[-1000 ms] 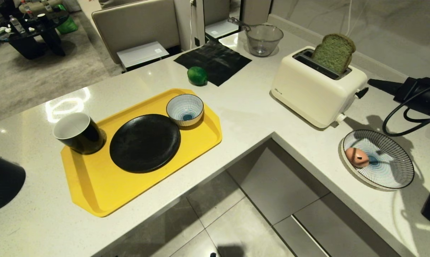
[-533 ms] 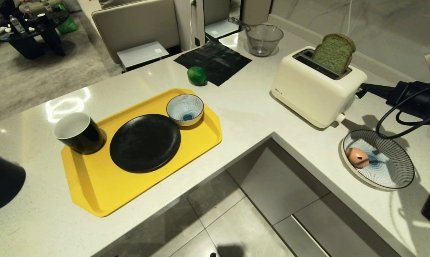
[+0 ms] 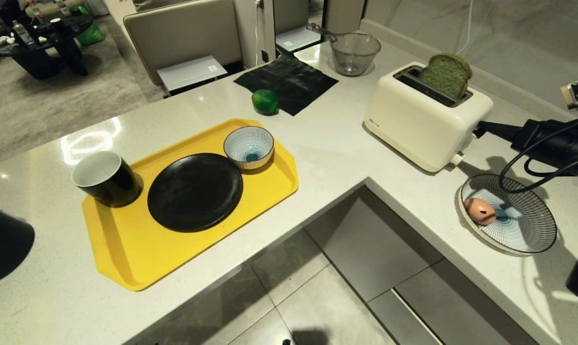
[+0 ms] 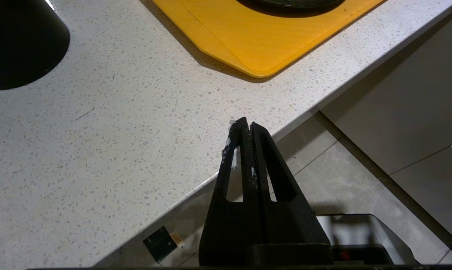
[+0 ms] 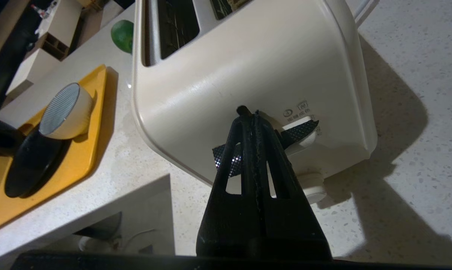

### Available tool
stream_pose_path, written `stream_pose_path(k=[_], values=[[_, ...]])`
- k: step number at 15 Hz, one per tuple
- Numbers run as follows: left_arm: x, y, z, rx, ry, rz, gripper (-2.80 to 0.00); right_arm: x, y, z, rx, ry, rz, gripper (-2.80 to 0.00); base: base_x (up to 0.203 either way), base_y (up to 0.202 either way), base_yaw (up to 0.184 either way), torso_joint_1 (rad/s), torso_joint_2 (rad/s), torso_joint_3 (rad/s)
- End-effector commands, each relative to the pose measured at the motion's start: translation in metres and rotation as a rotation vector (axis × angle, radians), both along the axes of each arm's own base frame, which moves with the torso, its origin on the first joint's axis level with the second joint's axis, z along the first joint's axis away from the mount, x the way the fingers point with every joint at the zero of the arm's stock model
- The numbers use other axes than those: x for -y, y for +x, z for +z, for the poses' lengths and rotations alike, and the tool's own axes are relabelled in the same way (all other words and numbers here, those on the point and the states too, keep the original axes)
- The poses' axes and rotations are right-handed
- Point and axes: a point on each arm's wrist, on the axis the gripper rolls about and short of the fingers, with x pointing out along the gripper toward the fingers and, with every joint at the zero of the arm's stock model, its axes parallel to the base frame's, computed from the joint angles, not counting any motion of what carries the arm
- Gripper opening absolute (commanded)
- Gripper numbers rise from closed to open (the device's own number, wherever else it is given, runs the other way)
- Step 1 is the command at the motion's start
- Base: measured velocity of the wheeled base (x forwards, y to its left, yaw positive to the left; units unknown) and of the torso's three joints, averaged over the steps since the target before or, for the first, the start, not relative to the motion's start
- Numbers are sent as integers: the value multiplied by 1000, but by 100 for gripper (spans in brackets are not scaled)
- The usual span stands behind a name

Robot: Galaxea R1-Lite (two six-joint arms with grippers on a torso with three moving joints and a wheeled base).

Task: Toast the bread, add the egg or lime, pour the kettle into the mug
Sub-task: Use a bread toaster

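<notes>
Sinking noted, head view: bread lower in toaster slot than a second ago; right gripper moved down at toaster's lever end. Toasting judged begun. Egg on striped plate, lime on counter, mug on tray, kettle at left edge.

Left wrist view: left gripper pressed together, empty, parked over counter edge.

Right wrist view: right gripper fingers together, holding nothing, tip at lever.

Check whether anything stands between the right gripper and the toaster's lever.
Nothing visible does. The right gripper, jaws shut, has its tip at the lever on the end of the toaster, where the bread sits in the slot.
</notes>
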Motion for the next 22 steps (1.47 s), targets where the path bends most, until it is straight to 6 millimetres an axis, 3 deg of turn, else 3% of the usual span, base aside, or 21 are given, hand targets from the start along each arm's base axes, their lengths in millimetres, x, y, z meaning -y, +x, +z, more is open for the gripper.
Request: stream_pose_path(k=[1, 8, 22], values=[[0, 0, 0, 0, 0, 2, -280, -2, 8, -13, -12, -28, 12, -280, 0, 0, 0, 0, 0, 0], [0, 0, 0, 0, 0, 0, -280, -6, 18, -26, -42, -29, -12, -280, 0, 0, 0, 0, 0, 0], [0, 0, 0, 0, 0, 0, -280, -9, 17, -24, -36, -30, -7, -280, 0, 0, 0, 0, 0, 0]])
